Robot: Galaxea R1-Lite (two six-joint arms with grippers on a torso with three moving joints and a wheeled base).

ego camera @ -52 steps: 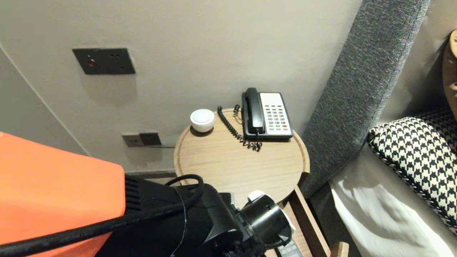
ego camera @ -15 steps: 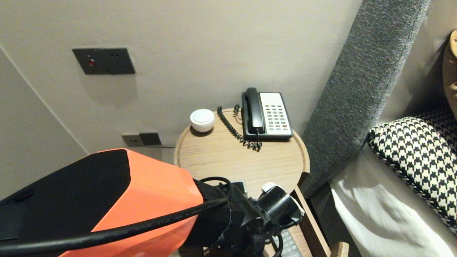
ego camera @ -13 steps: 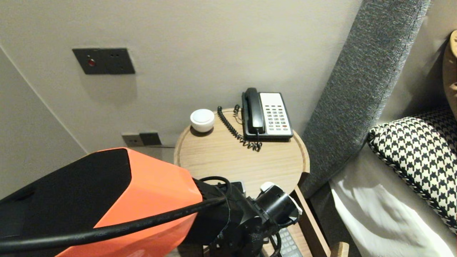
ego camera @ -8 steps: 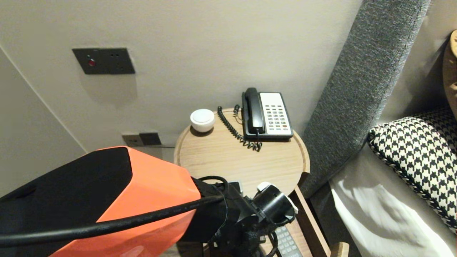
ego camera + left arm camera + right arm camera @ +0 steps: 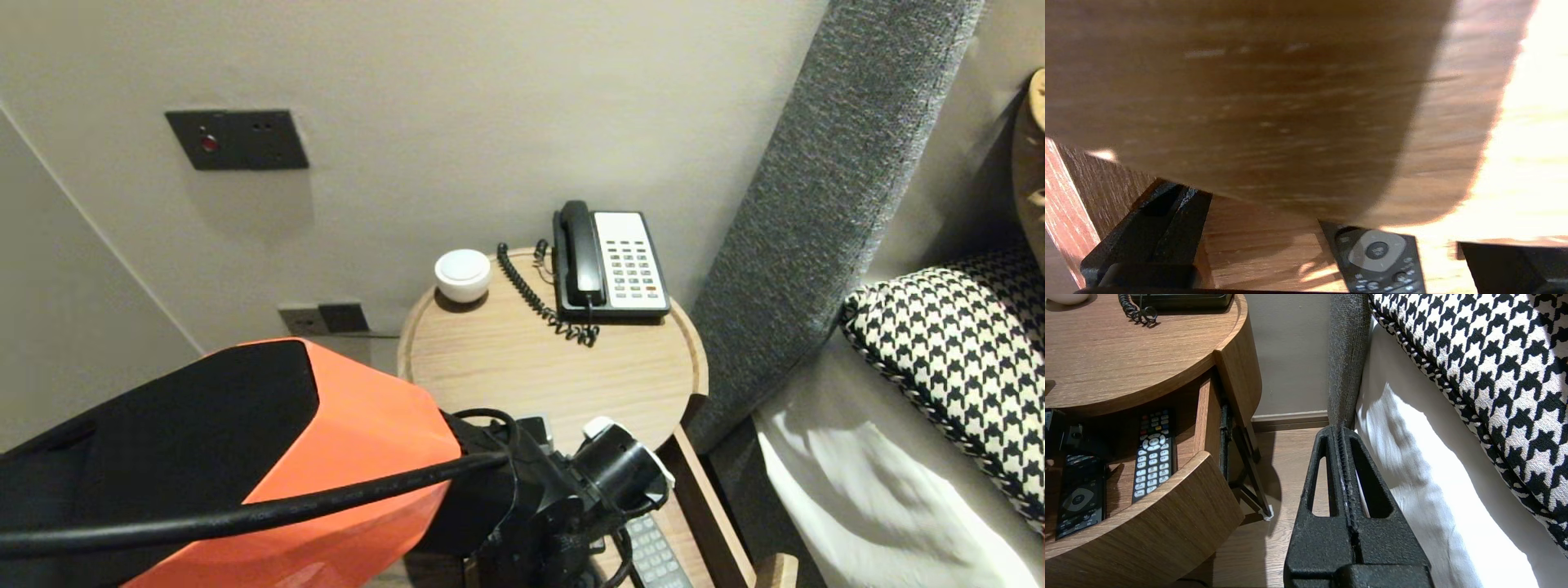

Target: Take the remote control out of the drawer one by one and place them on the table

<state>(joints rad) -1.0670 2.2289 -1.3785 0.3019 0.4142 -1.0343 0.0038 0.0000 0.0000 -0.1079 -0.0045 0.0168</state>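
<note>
Remote, flat black plastic with a round pad, lies in the wooden drawer between the left hand's wide-spread fingers, untouched; that hand holds nothing. At its 3 o'clock lies a white-keyed remote. Right hand, closed and empty, hangs beside the bed.

Round light-wood bedside table top, set against a pale wall. At its far edge: black-and-white corded desk telephone, handset on the cradle; small white domed ceramic dish to the left; black coiled cord lying between the two. On the wall: dark rectangular switch plate with a red dot, high up; grey socket plate, low down. Right of the table: grey woven upholstered headboard, black-and-white houndstooth pillow on a white bed sheet. Below: wood-plank floor and brown skirting board.
</note>
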